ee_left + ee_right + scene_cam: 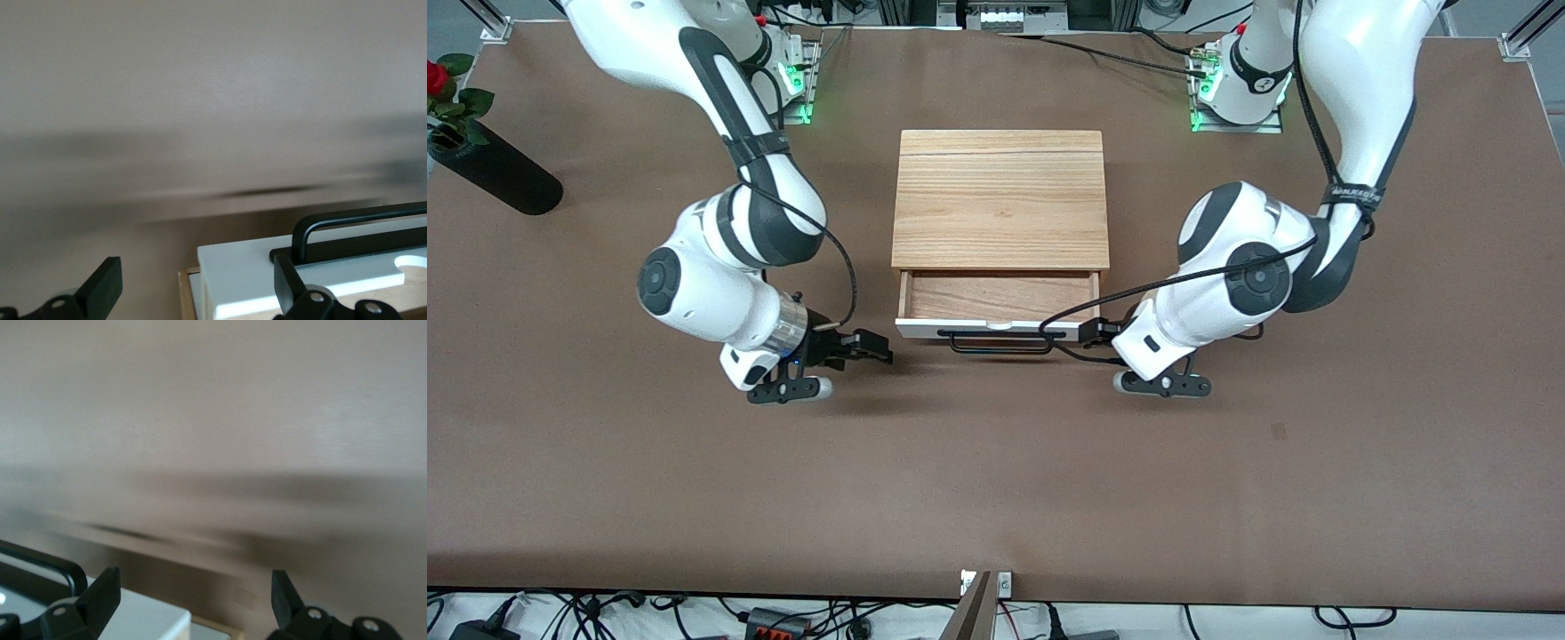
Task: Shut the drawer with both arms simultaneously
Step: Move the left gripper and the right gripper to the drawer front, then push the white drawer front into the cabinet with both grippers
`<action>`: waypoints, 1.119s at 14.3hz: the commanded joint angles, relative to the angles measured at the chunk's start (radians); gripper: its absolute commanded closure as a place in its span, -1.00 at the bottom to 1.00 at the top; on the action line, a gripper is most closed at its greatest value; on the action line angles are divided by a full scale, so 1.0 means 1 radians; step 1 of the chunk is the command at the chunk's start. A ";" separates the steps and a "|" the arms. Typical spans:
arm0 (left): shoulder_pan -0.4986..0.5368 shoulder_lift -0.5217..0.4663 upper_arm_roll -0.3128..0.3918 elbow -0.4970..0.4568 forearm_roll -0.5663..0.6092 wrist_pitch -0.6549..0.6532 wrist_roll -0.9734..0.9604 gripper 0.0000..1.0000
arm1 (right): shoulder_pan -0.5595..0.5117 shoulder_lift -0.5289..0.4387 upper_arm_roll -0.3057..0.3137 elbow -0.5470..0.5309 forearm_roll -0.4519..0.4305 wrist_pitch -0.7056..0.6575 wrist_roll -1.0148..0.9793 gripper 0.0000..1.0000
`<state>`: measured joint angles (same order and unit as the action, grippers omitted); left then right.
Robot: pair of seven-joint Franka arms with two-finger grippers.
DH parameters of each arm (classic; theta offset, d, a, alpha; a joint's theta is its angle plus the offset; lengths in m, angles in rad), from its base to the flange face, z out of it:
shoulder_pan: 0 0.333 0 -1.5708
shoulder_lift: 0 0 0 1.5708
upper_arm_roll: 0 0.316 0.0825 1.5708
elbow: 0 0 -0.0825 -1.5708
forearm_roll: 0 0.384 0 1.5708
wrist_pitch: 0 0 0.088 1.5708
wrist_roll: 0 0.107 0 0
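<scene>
**What we cannot make out**

In both wrist views the table is smeared into streaks. The left gripper is cut off at the frame's edge, only its fingertips showing; likewise the right gripper. The drawer is cropped in both (its handle too). From the front, the left arm hides that gripper's tips, and both arms' upper links run out of frame.
</scene>
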<state>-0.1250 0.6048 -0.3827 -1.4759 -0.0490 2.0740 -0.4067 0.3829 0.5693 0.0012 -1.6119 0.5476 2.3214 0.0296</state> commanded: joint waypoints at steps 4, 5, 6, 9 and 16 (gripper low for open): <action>-0.027 0.043 -0.007 0.039 0.129 0.008 -0.055 -1.00 | 0.066 0.055 -0.004 0.020 0.075 0.059 -0.005 -1.00; -0.030 0.043 -0.008 0.034 0.130 0.006 -0.063 -1.00 | 0.073 0.055 -0.003 0.020 0.075 0.053 -0.010 -1.00; -0.031 0.043 -0.010 0.029 0.130 0.006 -0.064 -1.00 | 0.082 0.055 -0.004 0.014 0.075 0.050 -0.008 -1.00; -0.025 0.033 -0.045 0.023 0.127 -0.017 -0.066 -1.00 | 0.096 0.052 -0.004 -0.006 0.075 0.026 -0.011 -1.00; -0.027 0.033 -0.056 -0.012 0.133 -0.043 -0.066 -1.00 | 0.099 0.054 -0.003 -0.010 0.075 -0.016 -0.010 -1.00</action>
<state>-0.1548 0.6373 -0.4254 -1.4753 0.0536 2.0445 -0.4520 0.4742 0.6247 0.0005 -1.6167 0.6032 2.3180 0.0295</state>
